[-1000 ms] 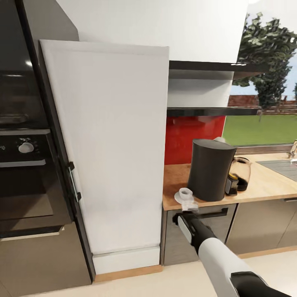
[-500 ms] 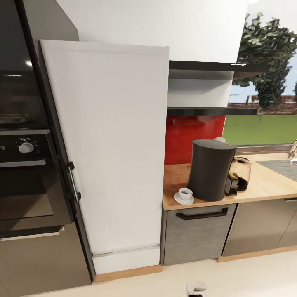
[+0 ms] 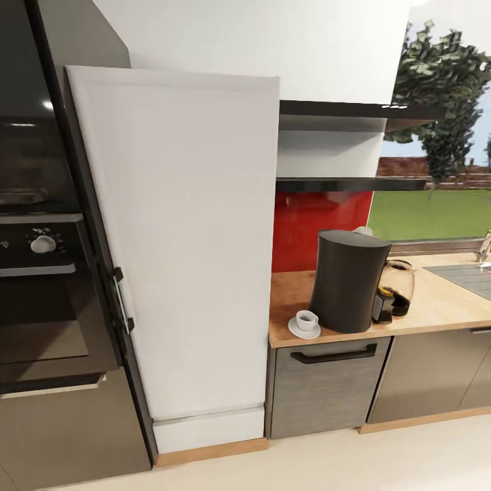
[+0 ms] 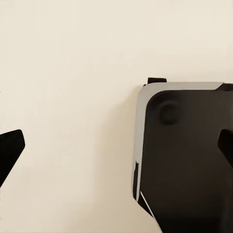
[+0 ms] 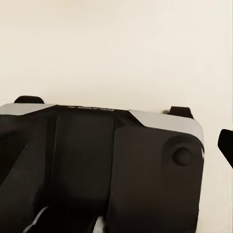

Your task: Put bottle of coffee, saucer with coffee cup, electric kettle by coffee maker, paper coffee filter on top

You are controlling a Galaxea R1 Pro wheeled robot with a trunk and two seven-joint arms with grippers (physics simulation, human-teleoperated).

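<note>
One coffee maker (image 3: pixel 348 279); one coffee cup (image 3: pixel 307 319) on one saucer (image 3: pixel 294 329); left tool (image 4: pixel 116 148) wide.

A wood-grain tan is being shown by the counter (image 3: pixel 436 307), and glossy red by the backsplash (image 3: pixel 320 218). The coffee maker (image 3: pixel 346 281) is being rendered matte black, the cup (image 3: pixel 306 319) and saucer (image 3: pixel 295 330) white. A pale grey-white is being displayed by the tall door (image 3: pixel 184 239), black by the oven (image 3: pixel 41 273), streaked grey by the drawer front (image 3: pixel 320 395). Between the black fingertips (image 4: pixel 9 150), cream floor (image 4: pixel 73 73) and a black, grey-edged base (image 4: pixel 184 155) are being shown.
</note>
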